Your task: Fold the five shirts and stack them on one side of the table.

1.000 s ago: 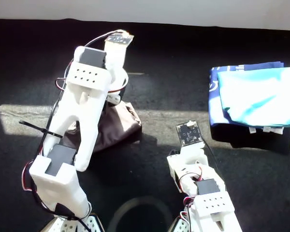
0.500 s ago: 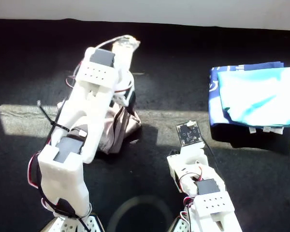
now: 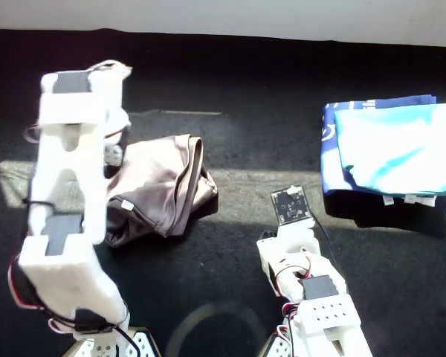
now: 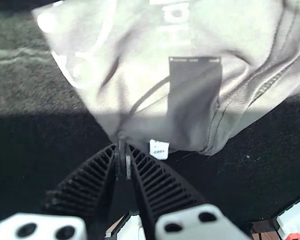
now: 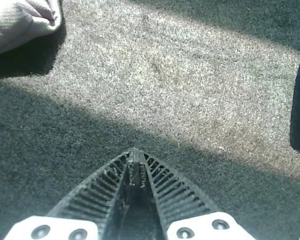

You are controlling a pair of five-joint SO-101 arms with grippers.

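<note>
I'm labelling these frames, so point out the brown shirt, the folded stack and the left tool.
brown shirt (image 3: 160, 186), high view, middle of the cloth.
folded stack (image 3: 398, 145), high view, top light-blue shirt.
left tool (image 4: 122, 150), left wrist view, between its fingertips.

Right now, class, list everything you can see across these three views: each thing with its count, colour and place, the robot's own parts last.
brown shirt: one, greyish brown, crumpled on the left of the table as the high view shows it.
turquoise shirt: one, light turquoise, folded, on top of the stack at the table's right edge.
blue shirt: one, blue, folded, under the turquoise shirt.
black shirt: one, black, at the bottom of the stack.
table: one, dark felt-like cover, with a sunlit band across it.
left claw: one, black, shut on the brown shirt's edge.
right claw: one, black, shut, above bare table.
</note>
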